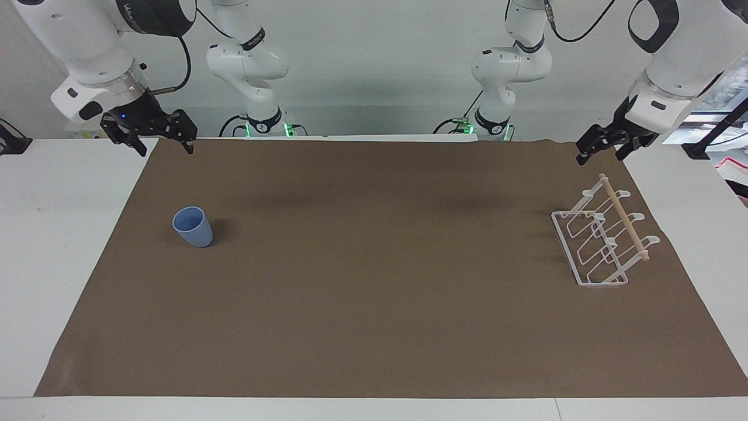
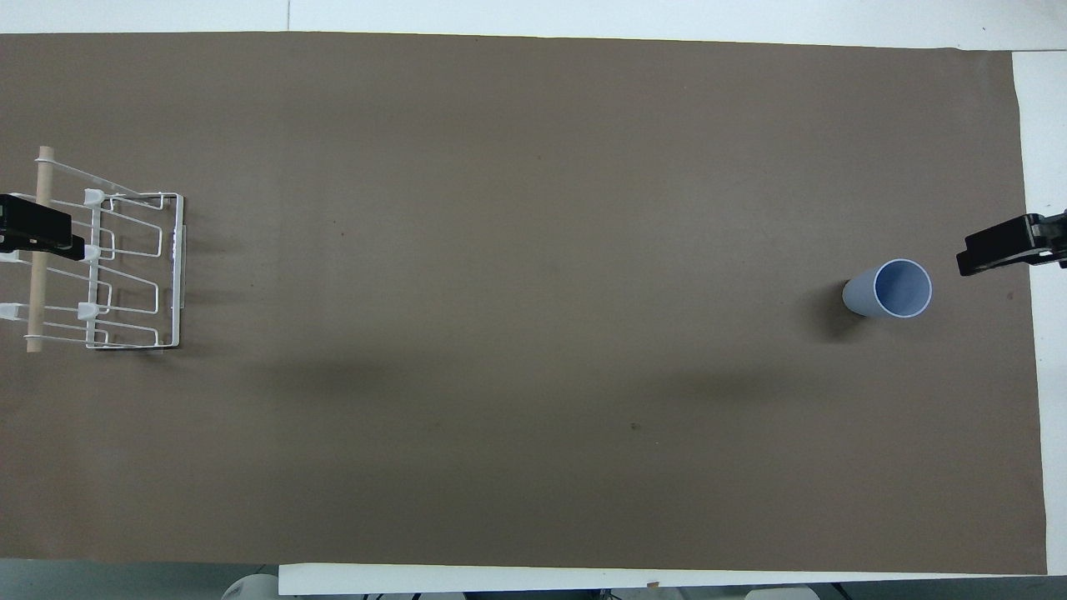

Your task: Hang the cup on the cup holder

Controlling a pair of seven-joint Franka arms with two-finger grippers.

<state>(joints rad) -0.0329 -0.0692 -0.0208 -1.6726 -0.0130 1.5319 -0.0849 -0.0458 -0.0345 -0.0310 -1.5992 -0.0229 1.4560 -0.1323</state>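
Broadly, the white counter [image 1: 64,245] is covered almost edge to edge by a brown paper mat [image 1: 374,292], leaving bare white strips at both ends and along the edge farthest from the robots. The whole middle of the mat lies open between the two task things, which sit well apart at opposite ends.

Toward the right arm's end stands the small light blue plastic tumbler-shaped cup [image 1: 193,226] [image 2: 890,289], upright on its narrow base with its mouth up; nothing shows inside it. It sits on the mat near that end's edge, with open mat all around.

Toward the left arm's end stands the white wire cup holder with a rectangular base, looped prongs and a light wooden dowel along its top [image 1: 602,240] [image 2: 108,275]. Its prongs carry nothing. Its dowel side lies close to the mat's end edge.

The right gripper [image 1: 163,137] [image 2: 996,250] hangs in the air over the middle of the mat's edge at its own end, its fingers spread apart and holding nothing. The left gripper [image 1: 602,146] [image 2: 37,233] hangs over the matching spot at its end, above the cup holder's dowel in the overhead view but clear of it in the facing view; its fingers also look parted and bare.
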